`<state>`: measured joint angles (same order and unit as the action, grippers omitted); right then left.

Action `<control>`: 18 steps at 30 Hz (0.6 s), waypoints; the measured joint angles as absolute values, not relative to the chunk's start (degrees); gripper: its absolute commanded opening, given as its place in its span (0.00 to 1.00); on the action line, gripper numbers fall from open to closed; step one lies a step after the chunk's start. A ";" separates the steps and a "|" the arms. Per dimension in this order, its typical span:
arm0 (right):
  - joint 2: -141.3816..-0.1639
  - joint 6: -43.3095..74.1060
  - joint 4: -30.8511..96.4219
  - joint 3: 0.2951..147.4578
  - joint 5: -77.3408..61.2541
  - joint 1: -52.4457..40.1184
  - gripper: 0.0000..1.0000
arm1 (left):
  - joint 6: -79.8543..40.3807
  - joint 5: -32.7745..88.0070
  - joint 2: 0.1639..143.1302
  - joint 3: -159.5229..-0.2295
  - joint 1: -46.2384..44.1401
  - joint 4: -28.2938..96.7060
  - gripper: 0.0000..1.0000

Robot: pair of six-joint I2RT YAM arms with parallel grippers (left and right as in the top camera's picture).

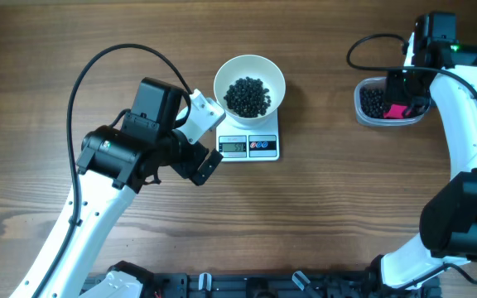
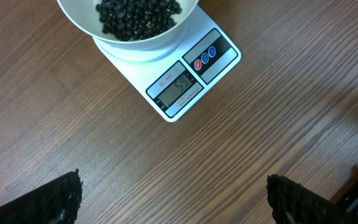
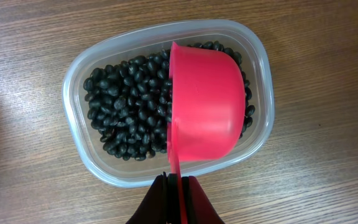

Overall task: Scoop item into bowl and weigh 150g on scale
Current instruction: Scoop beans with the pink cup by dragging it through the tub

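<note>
Beans [image 3: 123,106] in clear tub [image 3: 79,155], more in bowl [image 1: 249,66] on scale [image 1: 249,147] — well off to left of tub. Pink scoop [image 3: 207,106] tipped over tub beans, handle running straight back into right gripper [image 3: 178,186], clamped on it. Left gripper [image 2: 179,208] spread wide, empty, near scale. Display [image 2: 180,87] digits visible from left wrist and overhead — scoop tilt only from right wrist.

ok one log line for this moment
right gripper shut on pink scoop at tub | left gripper open, empty | bowl on scale, holding beans
</note>
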<state>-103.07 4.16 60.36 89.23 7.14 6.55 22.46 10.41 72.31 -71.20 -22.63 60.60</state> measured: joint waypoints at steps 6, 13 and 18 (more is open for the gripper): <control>-103.07 6.24 58.63 89.23 4.84 6.55 0.04 | 22.46 10.41 72.31 -71.20 -22.63 60.60 1.00; -103.07 5.32 60.95 89.27 3.81 6.59 0.04 | 22.44 10.41 72.31 -71.20 -22.63 60.60 1.00; -103.07 1.69 62.89 89.41 9.10 6.42 0.04 | 22.46 10.41 72.31 -71.20 -22.63 60.60 1.00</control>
